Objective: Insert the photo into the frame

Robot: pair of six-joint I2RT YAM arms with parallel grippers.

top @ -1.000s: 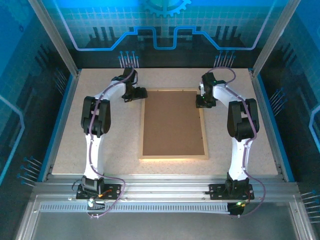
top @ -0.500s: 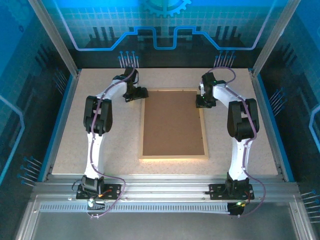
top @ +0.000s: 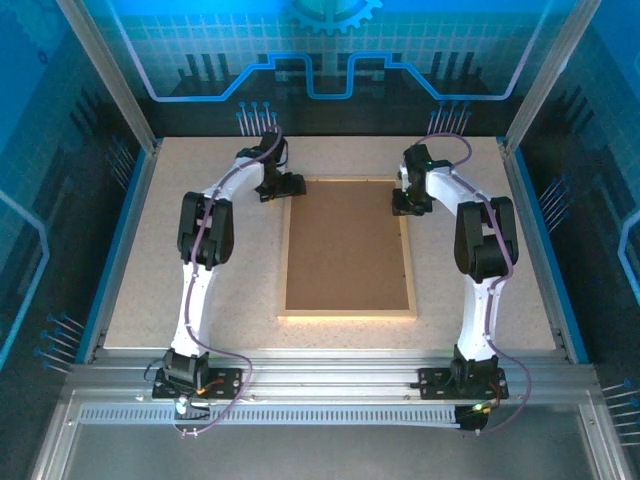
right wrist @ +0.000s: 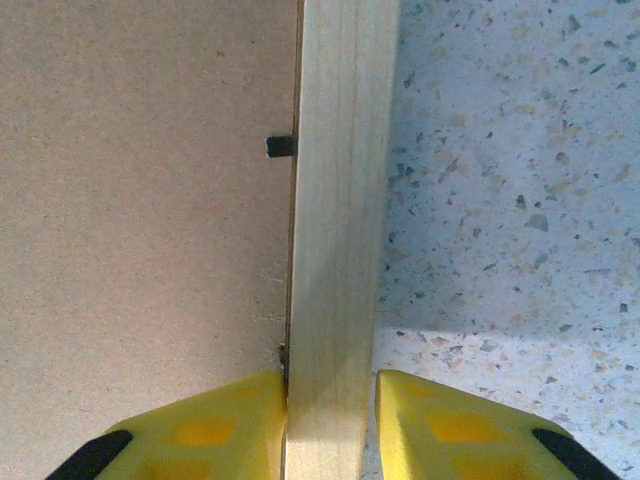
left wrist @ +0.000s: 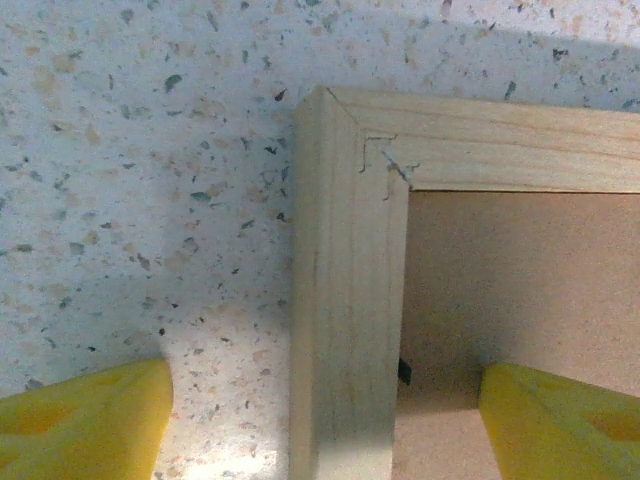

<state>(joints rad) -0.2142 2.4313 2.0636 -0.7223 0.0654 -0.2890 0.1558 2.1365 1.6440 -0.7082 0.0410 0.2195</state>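
The right claw (right wrist: 330,425) clamps the right rail of the frame (right wrist: 335,200), with the brown backing board (right wrist: 140,200) to its left and the table (right wrist: 500,150) to its right. The left claw (left wrist: 322,420) stands wide, astride the left rail just short of the corner, and is not touching it.

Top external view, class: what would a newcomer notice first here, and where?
A light wooden frame lies flat in the middle of the table, its brown backing board facing up. The right hand pinches the frame's right rail near the far corner. The left hand hangs open astride the left rail at the far-left corner, touching neither side.
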